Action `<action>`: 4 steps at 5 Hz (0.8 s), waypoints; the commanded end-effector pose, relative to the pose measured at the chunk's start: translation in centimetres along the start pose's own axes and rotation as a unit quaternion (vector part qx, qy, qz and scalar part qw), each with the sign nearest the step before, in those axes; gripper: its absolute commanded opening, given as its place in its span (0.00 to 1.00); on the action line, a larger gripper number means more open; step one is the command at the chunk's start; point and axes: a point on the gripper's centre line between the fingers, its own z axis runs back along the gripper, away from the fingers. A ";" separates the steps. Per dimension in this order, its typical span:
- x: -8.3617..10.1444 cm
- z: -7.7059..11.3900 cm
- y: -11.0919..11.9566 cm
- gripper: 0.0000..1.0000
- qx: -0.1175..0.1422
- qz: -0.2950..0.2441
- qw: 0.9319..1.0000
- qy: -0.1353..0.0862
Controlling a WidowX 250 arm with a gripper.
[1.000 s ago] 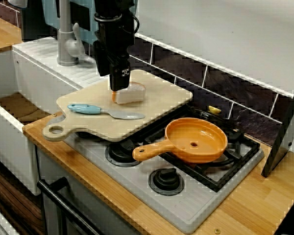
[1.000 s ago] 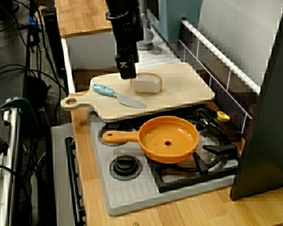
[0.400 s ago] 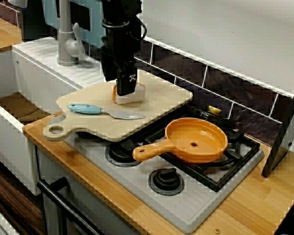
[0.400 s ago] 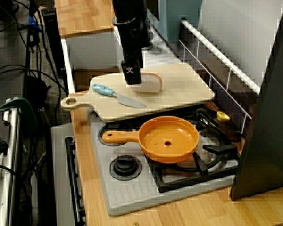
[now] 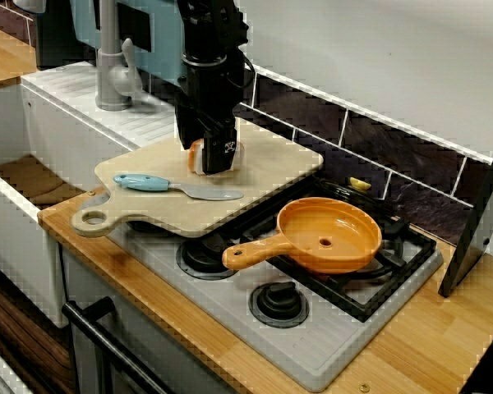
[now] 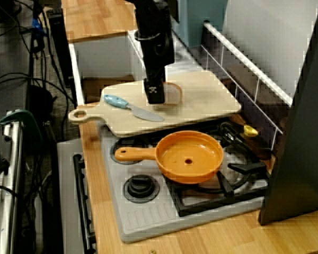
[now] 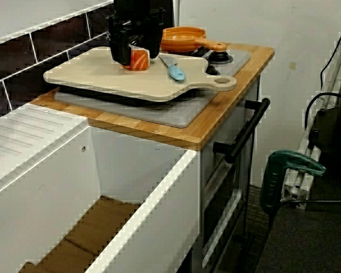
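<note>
**View from the stove front:** the gripper (image 5: 216, 158) is standing low over an orange-and-white food piece (image 5: 195, 156) at the middle of the smooth, pale wooden cutting board (image 5: 271, 164). The grasping step seems to be in hand.

**View from the side:** the blocky piece (image 6: 173, 94) is showing beside the black fingers.

**View from the sink end:** the jaws are straddling the piece (image 7: 138, 60), but whether they are pinching it cannot be told. A lift would call for firm closure first.

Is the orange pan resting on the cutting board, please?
No, the orange pan sits on the stove grate, beside the cutting board.
</note>
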 end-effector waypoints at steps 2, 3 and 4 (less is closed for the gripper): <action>0.4 2.2 0.2 0.00 0.000 0.001 1.000 -0.029; 0.1 2.9 -0.3 0.00 -0.001 -0.008 0.999 -0.033; 0.2 4.3 -1.8 0.00 0.015 -0.012 0.999 -0.045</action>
